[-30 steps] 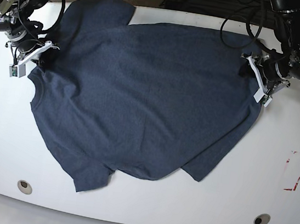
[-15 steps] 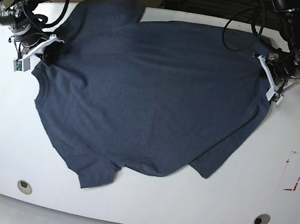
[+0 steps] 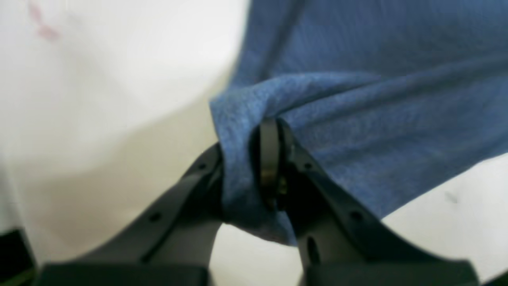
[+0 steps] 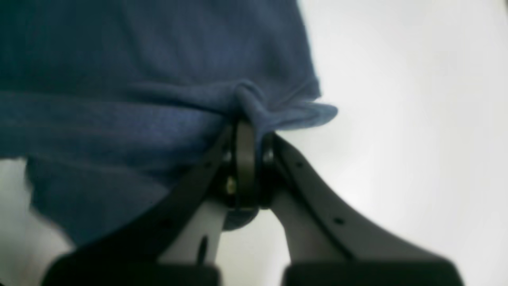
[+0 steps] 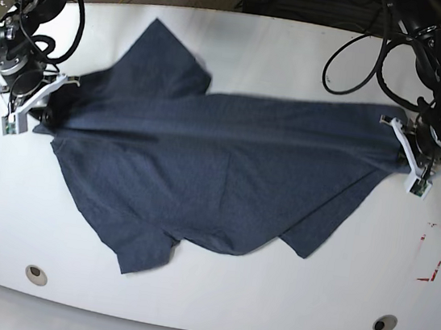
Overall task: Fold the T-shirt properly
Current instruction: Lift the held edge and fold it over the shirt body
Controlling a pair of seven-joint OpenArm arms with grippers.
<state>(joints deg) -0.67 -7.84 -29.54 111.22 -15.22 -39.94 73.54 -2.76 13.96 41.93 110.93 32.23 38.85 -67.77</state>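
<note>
Left fingers [image 3: 274, 159]: pinching a bunched edge of the T-shirt [image 5: 211, 172].
Right fingers [image 4: 244, 159]: clamping a gathered fold of the cloth.
T-shirt: stretching between both grippers, lower half lying on the white table [image 5: 209, 310].

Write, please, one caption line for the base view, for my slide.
Both arms pull the T-shirt taut across the white table, left gripper and right gripper pinching opposite edges.

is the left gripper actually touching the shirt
Touching. The left wrist view shows the left gripper shut on a bunched fold of the T-shirt, fabric pinched between its fingers.
</note>
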